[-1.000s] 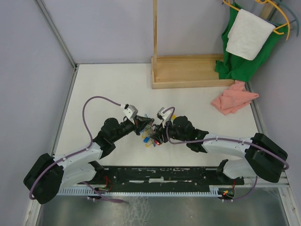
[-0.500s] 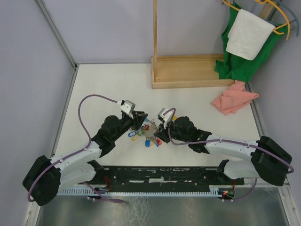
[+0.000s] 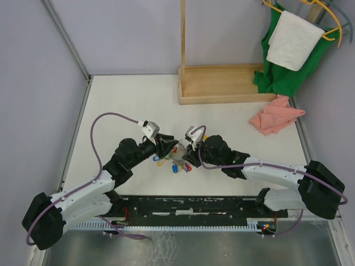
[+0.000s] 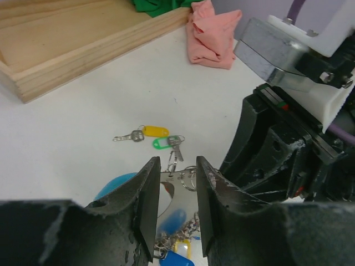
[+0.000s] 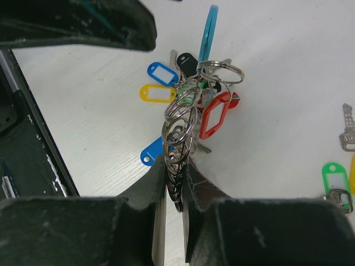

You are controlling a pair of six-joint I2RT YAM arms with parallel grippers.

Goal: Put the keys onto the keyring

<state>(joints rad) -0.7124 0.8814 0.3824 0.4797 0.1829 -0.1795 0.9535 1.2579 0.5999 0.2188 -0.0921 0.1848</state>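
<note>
**keyring clamped in right gripper; two tagged keys loose on table**

- right gripper (image 5: 176,163): fingers are clenched on a stack of small split rings (image 5: 178,130) belonging to the keyring (image 3: 175,159). the rings are stood up from the fingertips, with a red tag (image 5: 213,113) caught among them. blue and yellow tags are hung from the bunch above the white table (image 3: 127,105). the light-blue band (image 5: 209,33) is seen beyond the rings.
- left gripper (image 4: 176,177): fingers are released and parted, and nothing is seen pinched between them. it is set just over the keyring, close against the right gripper.
- keys: a yellow-tagged key (image 4: 145,132) and a green-tagged key (image 4: 168,144) are laid flat on the table. they lie just beside each other, near the keyring on its far side, and are touched by neither gripper.
- background: a wooden tray (image 3: 222,91) and a pink cloth (image 3: 275,115) are placed well apart from the keyring, at the far side.
</note>
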